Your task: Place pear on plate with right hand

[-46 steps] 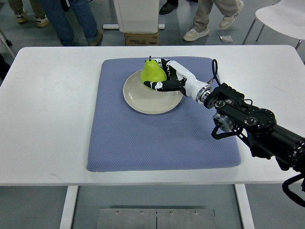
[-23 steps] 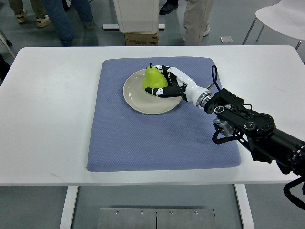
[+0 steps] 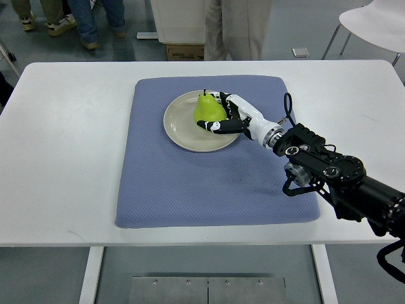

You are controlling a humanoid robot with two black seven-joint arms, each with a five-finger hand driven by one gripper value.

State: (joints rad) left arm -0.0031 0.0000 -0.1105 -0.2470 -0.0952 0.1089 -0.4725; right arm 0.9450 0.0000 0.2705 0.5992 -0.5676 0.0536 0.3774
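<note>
Right hand (image 3: 229, 116) grips one green pear (image 3: 208, 108), fingers curled around its right side. Pear stands upright on one cream plate (image 3: 180, 128) beneath the hand; one blue mat (image 3: 164, 183) underlies both, on one white table (image 3: 63, 139).

Right hand (image 3: 229, 116) gripping pear (image 3: 208, 107), seemingly resting on plate (image 3: 180, 126)

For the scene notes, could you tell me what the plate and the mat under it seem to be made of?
The plate looks like glazed ceramic or possibly melamine: cream, smooth, with a slight sheen along its raised rim. The mat looks like woven fabric or foam-backed cloth: blue-grey, matte, with a fine dotted texture and soft rounded corners. It lies flat on the white table.
</note>
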